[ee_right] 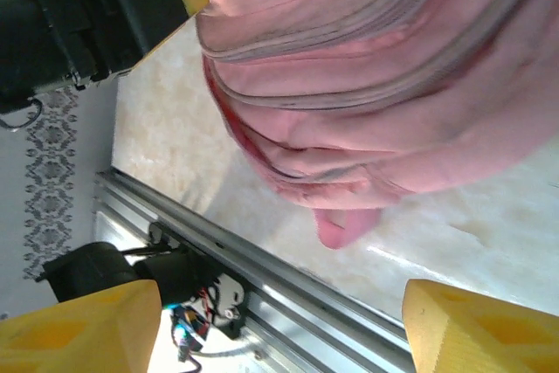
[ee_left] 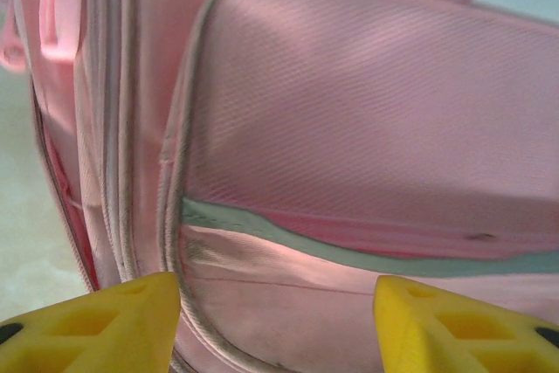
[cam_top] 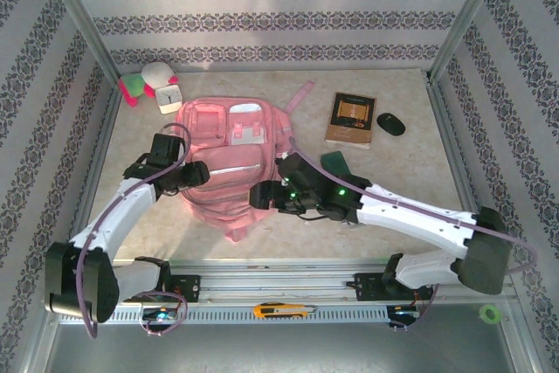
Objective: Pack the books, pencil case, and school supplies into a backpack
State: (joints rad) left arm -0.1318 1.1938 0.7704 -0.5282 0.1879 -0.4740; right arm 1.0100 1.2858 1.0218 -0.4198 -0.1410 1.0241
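The pink backpack (cam_top: 229, 159) lies flat mid-tabletop (cam_top: 410, 172), and the book (cam_top: 351, 120) sits toward the far right corner. The left gripper (ee_left: 278, 325) has its yellow fingers spread wide over the front pocket's zip, pinching nothing, though I cannot tell whether they touch the fabric. The right gripper (ee_right: 279, 329) hangs wide apart and empty by the bag's near end, above the tabletop.

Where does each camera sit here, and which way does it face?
Top external: above and behind the robot, looking down on the backpack, left end effector and right end effector.
Left wrist: on the left end effector, facing the backpack's pocket; open fingers below.
Right wrist: on the right end effector, facing the backpack's lower edge and rail; open fingers below.
Shared: every view shows the backpack.
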